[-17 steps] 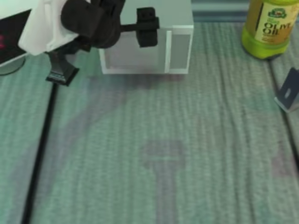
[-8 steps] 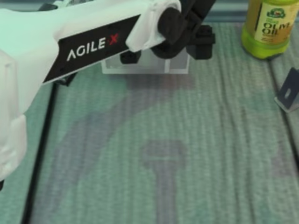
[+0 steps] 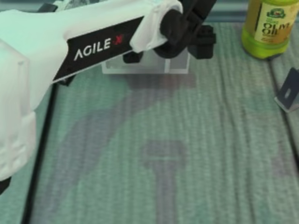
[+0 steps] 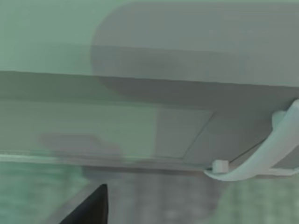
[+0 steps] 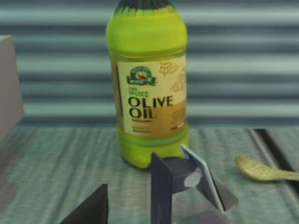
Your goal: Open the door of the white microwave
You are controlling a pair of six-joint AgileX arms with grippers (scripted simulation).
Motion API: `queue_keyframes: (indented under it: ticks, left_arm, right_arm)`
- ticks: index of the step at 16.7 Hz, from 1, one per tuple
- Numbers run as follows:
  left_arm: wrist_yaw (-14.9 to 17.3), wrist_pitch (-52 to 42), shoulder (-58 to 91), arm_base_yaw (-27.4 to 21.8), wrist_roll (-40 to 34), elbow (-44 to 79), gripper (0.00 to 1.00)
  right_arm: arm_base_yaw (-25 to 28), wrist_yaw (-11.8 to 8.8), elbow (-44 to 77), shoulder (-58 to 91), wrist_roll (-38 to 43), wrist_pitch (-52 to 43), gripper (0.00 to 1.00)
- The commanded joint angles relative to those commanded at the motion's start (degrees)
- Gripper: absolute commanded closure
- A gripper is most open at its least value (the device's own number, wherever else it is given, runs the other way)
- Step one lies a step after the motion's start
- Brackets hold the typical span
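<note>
Since half a second ago the left gripper [image 3: 198, 39] has barely been shifted at the small white boxy microwave [image 3: 180, 65] against the far edge, its fingers' opening unseen, the white-framed windowed door [image 3: 135, 65] judged shut, so its handle must next be hooked and pulled.

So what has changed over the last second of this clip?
The left arm swung across from the table's left, and its gripper now sits at the right front corner of the white microwave, by the door's handle. In the last half second it barely shifted. The microwave, olive oil bottle and folded stand stayed put.
</note>
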Motion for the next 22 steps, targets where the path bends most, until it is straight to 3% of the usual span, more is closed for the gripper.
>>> queue_keyframes:
  ticks: [9, 22]
  left_arm:
    - [1.8, 5.8, 9.7, 3.0, 2.8, 4.6, 0.0]
    - [1.8, 5.8, 9.7, 3.0, 2.8, 4.6, 0.98]
  right_arm:
    - [0.0, 0.0, 0.0, 0.0, 0.0, 0.0, 0.0]
    - [0.0, 0.0, 0.0, 0.0, 0.0, 0.0, 0.0]
